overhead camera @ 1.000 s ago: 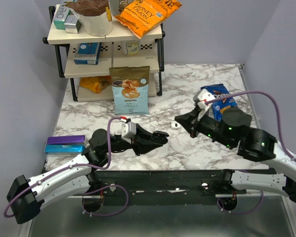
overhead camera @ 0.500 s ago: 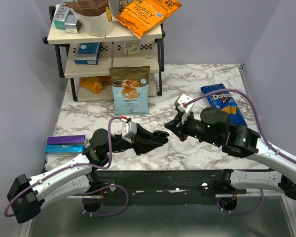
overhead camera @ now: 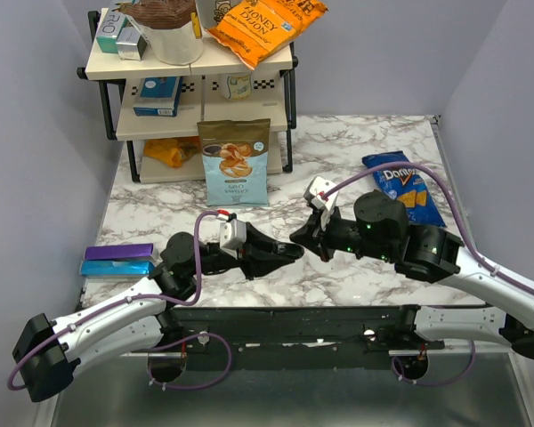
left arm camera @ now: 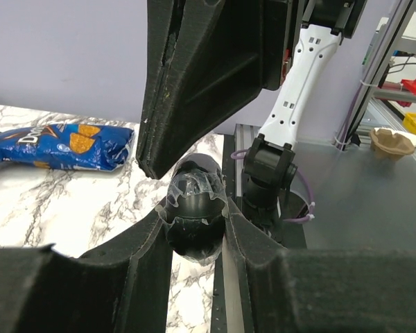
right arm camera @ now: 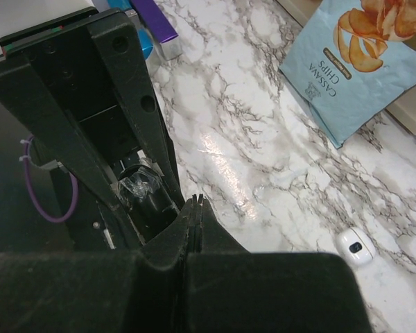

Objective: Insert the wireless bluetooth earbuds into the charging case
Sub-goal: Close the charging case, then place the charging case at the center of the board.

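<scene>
The charging case (left arm camera: 194,222) is a black oval shell with crinkled clear film on top, pinched between my left gripper's fingers (left arm camera: 239,239). My left gripper (overhead camera: 292,252) is shut on it high over the table's front middle. In the right wrist view the case (right arm camera: 142,194) shows just left of my right gripper (right arm camera: 196,202), whose jaws are pressed together with nothing between them. Seen from above, my right gripper (overhead camera: 296,238) points left, its tips right next to the case. I cannot make out the earbuds in any view.
A small white rounded object (right arm camera: 353,246) lies on the marble behind the right gripper. A blue Doritos bag (overhead camera: 405,185) lies at the right. A Cassava chips bag (overhead camera: 236,160) leans on the shelf rack (overhead camera: 196,67). Purple and blue boxes (overhead camera: 117,260) sit at the left edge.
My right arm has swung left from beside the Doritos bag to the left gripper, staying shut. The left gripper holds the case in the same place.
</scene>
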